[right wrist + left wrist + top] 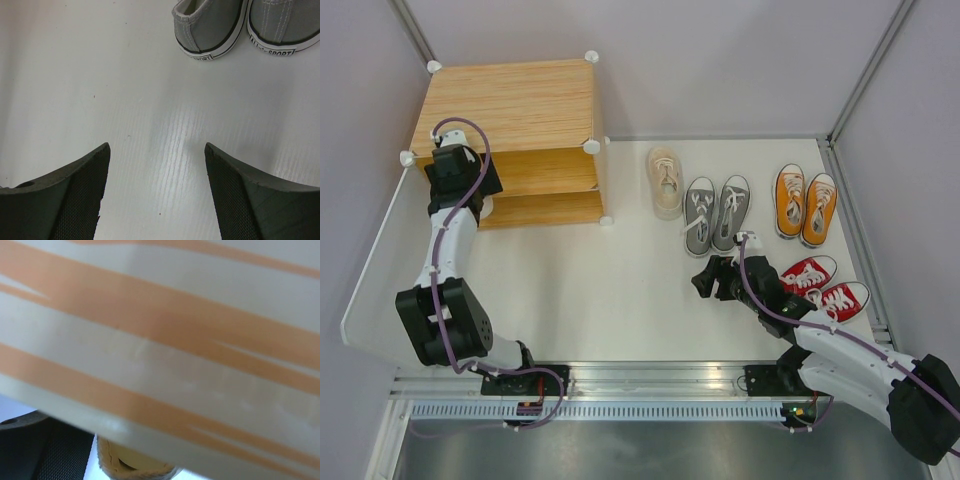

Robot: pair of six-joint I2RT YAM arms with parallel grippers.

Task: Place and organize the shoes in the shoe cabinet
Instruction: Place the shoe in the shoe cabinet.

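**Top external view: one cream shoe at the cabinet, seven out on the table**

Your left gripper [460, 178] is pushed up against the open front of the cabinet [510, 100], at its left end. The left wrist view is nearly all wood grain, with a cream shoe [135, 471] showing at the bottom edge beside one dark finger [40, 450]. Those jaws are spread as wide as they go. You can't tell whether the pads touch the shoe, or which compartment it sits in. It looks like the drop-off of the first shoe.

Its partner [666, 183] lies on the table [600, 290] just right of the cabinet. Beyond it are the grey pair [700, 218], the orange pair [789, 198] and the red pair [807, 273], each set side by side. The grey heels face the arms, which suits a grab from the heel end.

Your right gripper [710, 272] hangs low over bare table just short of those grey heels. Its jaws are well apart and hold nothing, so it is probably staged to take a grey shoe next.
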